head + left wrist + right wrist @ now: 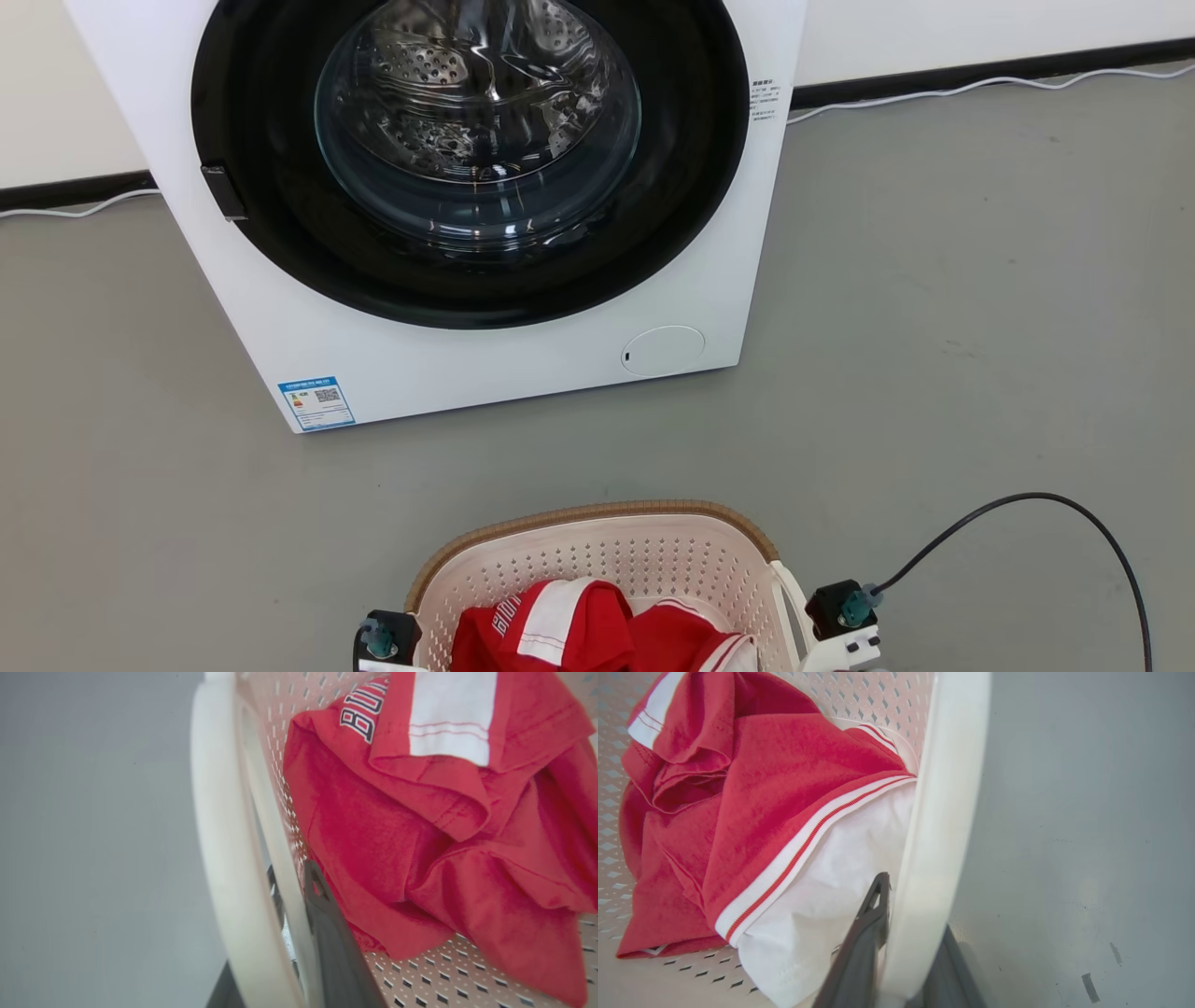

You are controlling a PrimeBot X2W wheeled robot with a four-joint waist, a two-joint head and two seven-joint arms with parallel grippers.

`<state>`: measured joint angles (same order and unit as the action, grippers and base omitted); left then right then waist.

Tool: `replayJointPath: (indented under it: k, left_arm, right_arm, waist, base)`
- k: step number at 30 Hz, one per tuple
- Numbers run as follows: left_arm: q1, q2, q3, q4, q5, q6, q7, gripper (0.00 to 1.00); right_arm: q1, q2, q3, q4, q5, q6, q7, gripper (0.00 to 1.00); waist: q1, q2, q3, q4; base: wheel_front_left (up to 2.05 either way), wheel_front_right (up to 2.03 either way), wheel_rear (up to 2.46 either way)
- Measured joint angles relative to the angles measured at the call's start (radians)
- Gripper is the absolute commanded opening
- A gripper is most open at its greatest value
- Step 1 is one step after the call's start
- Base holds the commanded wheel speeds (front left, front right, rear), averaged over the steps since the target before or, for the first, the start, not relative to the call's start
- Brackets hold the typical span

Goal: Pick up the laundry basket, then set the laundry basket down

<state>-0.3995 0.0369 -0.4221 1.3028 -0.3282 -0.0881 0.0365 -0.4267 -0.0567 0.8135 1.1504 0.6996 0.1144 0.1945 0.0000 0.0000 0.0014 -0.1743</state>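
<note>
Laundry basket (607, 560) is in front of the washing machine (467, 364), well apart from it, with red-and-white clothes (560, 625) inside. My left gripper (292, 879) is clenched on the left handle (219, 835), one finger either side. My right gripper (913, 905) grips the right handle (943, 812) the same way. Can't tell if it's off the floor (934, 327).

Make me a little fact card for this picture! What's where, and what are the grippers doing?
Laundry basket: in front of the washing machine, apart from it
Inside basket: red and white clothes
Left gripper: shut around the left handle
Right gripper: shut around the right handle
Floor: grey
</note>
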Motion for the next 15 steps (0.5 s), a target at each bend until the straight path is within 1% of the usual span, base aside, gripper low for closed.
replayJointPath:
  k: [15]
  left_arm:
    - [0.0,0.002,-0.016,0.0,-0.024,0.001,0.0,0.0]
  right_arm:
    - [0.0,0.0,0.001,0.0,0.007,0.0,-0.001,0.0]
  waist:
    - [-0.0001,0.0,0.008,0.0]
  base:
    - [0.0,0.0,0.0]
